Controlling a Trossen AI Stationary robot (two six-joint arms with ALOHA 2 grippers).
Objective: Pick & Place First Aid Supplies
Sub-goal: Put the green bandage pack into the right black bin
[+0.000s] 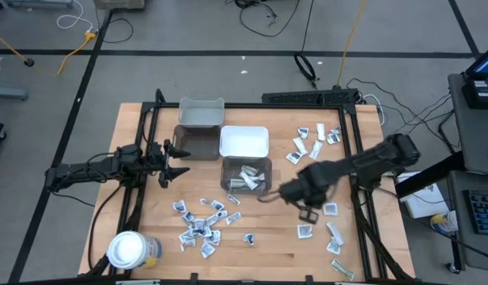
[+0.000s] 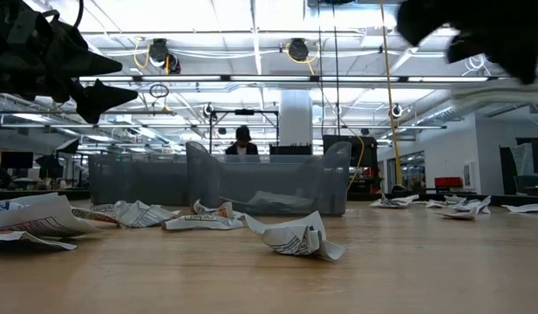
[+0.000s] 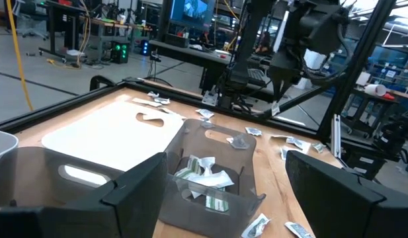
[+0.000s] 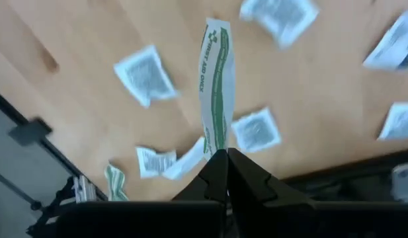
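Bench [image 1: 251, 261]: wooden, w/ four bins mid-bench and back; the clear bin [image 1: 246, 174] nearest the front edge already holds a few packets. Left gripper [image 1: 174, 162] waits just left of the bins, fingers spread, nothing in it.

Right gripper [image 4: 225, 158]: over the bench right of the clear bin, fingers pressed together on one end of a green-printed first aid strip [image 4: 215, 92], which hangs free above the wood. Loose white packets [image 1: 200, 226] lie scattered front-left; more at [image 1: 313, 142], back-right.

Step in hand, we judge: carry strip to clear bin and drop.

- Grip is on the very tip only, so we'd move slowly; a swing could work it loose.
- Keep high enough that the dangling end clears the bin wall.
- Centre over the bin opening before spreading fingers; light paper may drift or cling to a pad.
- Left arm sits near the bins; approach from the right side.
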